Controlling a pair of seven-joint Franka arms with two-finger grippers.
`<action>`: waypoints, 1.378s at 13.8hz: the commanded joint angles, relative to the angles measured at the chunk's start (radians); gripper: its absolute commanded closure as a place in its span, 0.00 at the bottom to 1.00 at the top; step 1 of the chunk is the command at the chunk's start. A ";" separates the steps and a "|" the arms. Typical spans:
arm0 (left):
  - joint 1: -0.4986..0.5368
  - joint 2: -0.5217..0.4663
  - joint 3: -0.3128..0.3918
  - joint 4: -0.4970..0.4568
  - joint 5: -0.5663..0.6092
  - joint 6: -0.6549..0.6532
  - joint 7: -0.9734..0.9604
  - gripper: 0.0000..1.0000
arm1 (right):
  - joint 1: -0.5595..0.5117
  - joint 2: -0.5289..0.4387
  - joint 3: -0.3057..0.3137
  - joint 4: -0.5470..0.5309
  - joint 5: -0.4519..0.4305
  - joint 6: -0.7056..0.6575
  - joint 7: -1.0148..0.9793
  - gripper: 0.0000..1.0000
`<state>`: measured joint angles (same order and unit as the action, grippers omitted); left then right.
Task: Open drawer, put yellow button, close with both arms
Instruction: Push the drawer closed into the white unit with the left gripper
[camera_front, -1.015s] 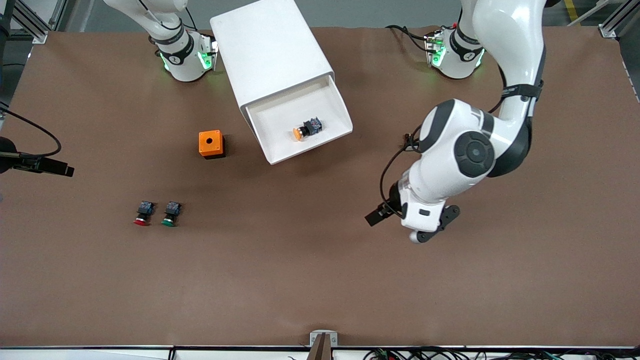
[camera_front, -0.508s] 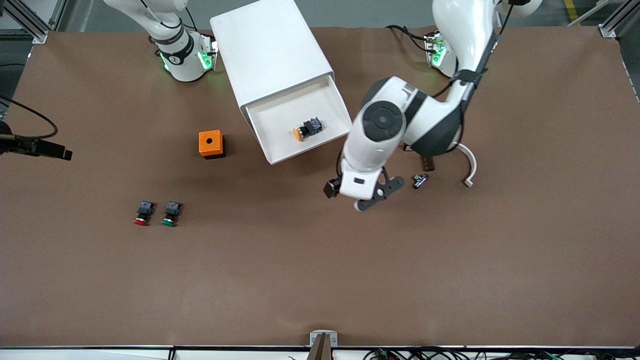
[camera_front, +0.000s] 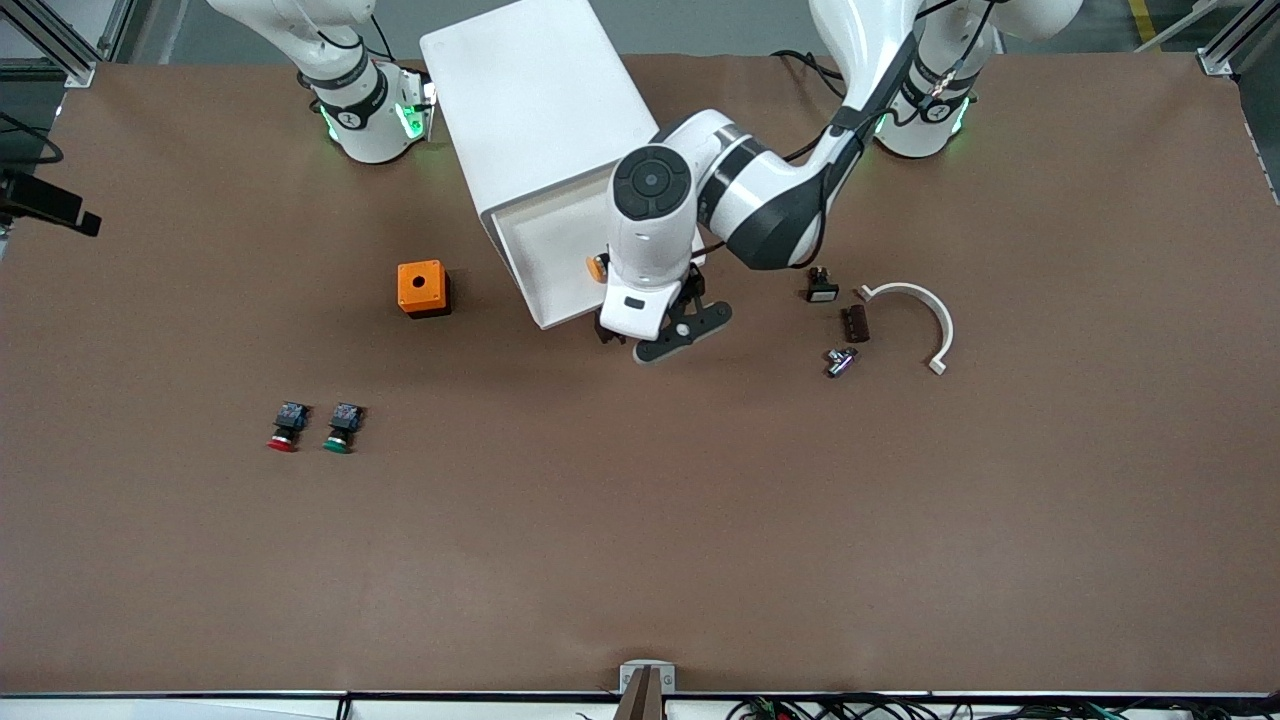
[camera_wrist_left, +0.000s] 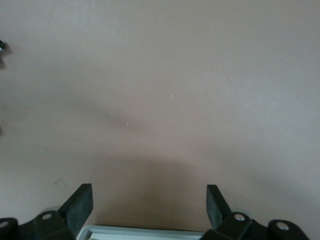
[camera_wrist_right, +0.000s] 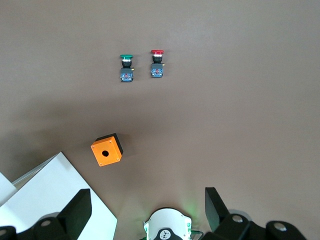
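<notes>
The drawer (camera_front: 545, 255) at the top of the white cabinet (camera_front: 535, 95) is pulled out, and its open tray points toward the front camera. The yellow button (camera_front: 597, 266) lies inside it, but only a bit of its orange cap peeks out past the left arm (camera_front: 760, 200), which covers most of the tray. So I think two parts of the job are done: the drawer is open and the button is in. What is left is to push the drawer shut with both arms. The left gripper (camera_front: 664, 335) hangs well above the table just in front of the drawer's front strip, with its fingers spread wide and nothing in them. In the left wrist view the two black fingers (camera_wrist_left: 80, 202) stand well apart over bare table, and a pale edge that is likely the drawer front (camera_wrist_left: 145, 232) shows between them. It looks ready to push. The right gripper (camera_wrist_right: 147, 210) is up high out by the side edge of the table, spread wide and empty too, and it waits. An orange box (camera_front: 422, 288) with a hole in its top sits beside the cabinet, toward the right arm's end. The red button (camera_front: 286, 426) and the green button (camera_front: 342, 427) stand side by side, nearer the front camera. Toward the left arm's end lie a curved white piece (camera_front: 945, 318) and a few small dark parts (camera_front: 840, 325)
</notes>
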<state>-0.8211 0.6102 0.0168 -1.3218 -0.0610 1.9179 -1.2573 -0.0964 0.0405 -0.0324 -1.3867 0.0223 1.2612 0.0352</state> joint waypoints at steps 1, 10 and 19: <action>-0.038 -0.004 0.003 -0.002 0.021 -0.010 -0.027 0.00 | -0.009 -0.022 0.012 -0.057 -0.010 0.020 -0.012 0.00; -0.110 0.003 -0.032 -0.023 -0.019 -0.039 -0.040 0.00 | -0.005 -0.208 0.015 -0.339 -0.008 0.213 -0.011 0.00; -0.107 0.042 -0.095 -0.017 -0.213 -0.039 -0.021 0.00 | 0.017 -0.205 0.017 -0.318 -0.031 0.231 -0.014 0.00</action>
<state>-0.9298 0.6307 -0.0630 -1.3476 -0.2044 1.8813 -1.2843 -0.0929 -0.1420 -0.0187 -1.6970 0.0197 1.4842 0.0300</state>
